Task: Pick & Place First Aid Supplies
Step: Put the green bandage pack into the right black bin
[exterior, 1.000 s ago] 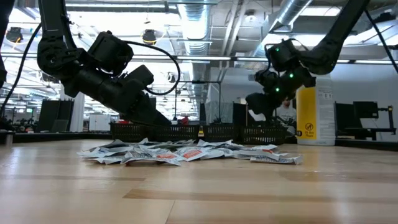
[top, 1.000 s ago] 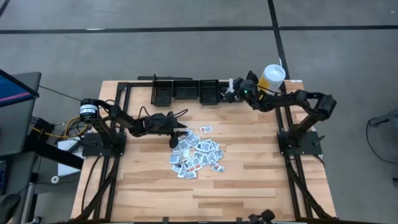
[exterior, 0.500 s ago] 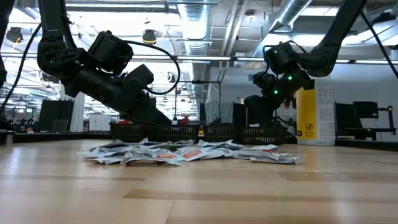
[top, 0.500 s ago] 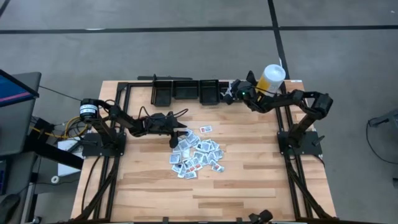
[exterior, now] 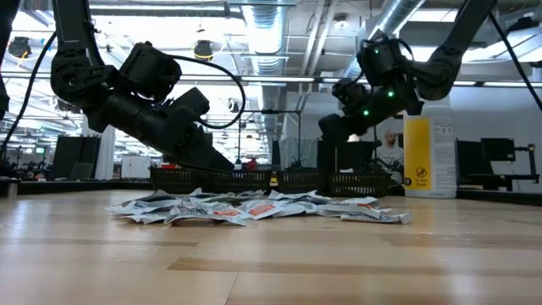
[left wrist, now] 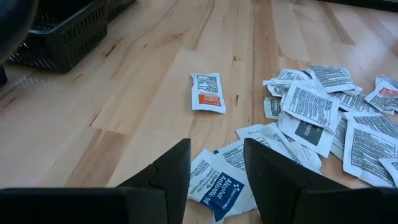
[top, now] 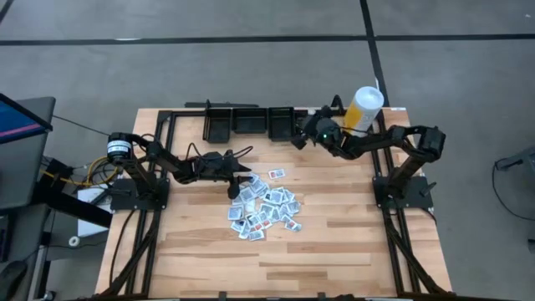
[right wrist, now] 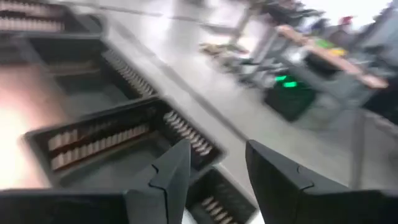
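While the first aid packets (top: 263, 207) lie in a loose heap on the middle of the wooden table (top: 334, 242), one packet with an orange patch (left wrist: 207, 92) sits a little apart from the heap, toward the baskets. The left gripper (top: 237, 187) hangs low at the heap's back-left edge, its jaws parted with nothing between them, a blue-printed packet (left wrist: 221, 188) lying just under its tips. The right gripper (top: 298, 138) is raised by the row of black baskets (top: 250, 123) at the table's back edge, jaws apart and empty, near the white-and-yellow canister (top: 365, 109)
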Robot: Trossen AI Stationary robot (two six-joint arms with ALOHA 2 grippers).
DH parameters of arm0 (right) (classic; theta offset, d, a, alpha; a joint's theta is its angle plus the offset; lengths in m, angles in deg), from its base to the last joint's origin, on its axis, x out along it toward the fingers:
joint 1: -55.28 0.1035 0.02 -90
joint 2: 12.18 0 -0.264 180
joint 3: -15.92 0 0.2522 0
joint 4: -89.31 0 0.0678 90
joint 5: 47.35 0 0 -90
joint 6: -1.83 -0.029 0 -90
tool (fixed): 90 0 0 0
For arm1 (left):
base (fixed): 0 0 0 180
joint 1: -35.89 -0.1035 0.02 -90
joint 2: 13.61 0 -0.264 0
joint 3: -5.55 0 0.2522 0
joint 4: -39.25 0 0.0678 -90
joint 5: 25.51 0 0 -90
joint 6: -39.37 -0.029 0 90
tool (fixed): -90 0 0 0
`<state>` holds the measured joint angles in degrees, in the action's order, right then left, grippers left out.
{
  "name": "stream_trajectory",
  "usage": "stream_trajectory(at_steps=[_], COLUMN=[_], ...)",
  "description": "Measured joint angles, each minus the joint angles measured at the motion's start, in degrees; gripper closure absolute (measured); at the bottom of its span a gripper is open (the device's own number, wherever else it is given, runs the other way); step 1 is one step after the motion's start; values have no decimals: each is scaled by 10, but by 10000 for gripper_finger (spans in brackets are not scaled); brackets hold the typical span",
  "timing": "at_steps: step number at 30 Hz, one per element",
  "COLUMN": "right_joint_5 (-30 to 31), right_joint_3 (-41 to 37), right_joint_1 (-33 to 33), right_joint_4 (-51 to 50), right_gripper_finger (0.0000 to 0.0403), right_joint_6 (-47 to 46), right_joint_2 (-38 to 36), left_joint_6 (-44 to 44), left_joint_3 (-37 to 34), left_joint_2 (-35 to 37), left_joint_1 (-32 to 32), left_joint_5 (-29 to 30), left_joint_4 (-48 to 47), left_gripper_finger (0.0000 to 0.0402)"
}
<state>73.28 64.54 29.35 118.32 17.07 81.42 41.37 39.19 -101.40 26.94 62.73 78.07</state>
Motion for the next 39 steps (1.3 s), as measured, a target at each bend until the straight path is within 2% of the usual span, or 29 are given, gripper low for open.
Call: stream_trajectory(at_steps=[5,7,9,16,20,23,26,32,34,39], right_joint_5=[228,267,278,267,306,309,300,205,162,108], right_joint_3=[4,4,4,4,4,4,4,4,4,4], right_joint_1=[-17,-30,-42,-91,-121,-136,-143,-132,-129,-128], right_joint_4=[5,3,2,-3,-2,-1,-1,-1,-2,-19], right_gripper_finger=[270,277,284,316,360,395,393,400,400,402], right_joint_6=[-18,-30,-44,-61,-44,-28,-20,-19,-37,-85], right_joint_2=[0,0,0,0,0,0,0,0,0,0], left_joint_6=[0,0,0,0,0,0,0,-1,-1,-1], left_joint_3=[0,0,0,0,0,0,0,0,0,0], left_joint_2=[0,0,0,0,0,0,0,0,0,0], left_joint_1=[0,0,0,0,0,0,0,0,0,0], left_joint_5=[0,0,0,0,0,0,0,0,0,0], left_joint_4=[2,2,2,2,2,2,3,4,4,4], left_gripper_finger=[253,253,253,253,253,253,253,253,253,253])
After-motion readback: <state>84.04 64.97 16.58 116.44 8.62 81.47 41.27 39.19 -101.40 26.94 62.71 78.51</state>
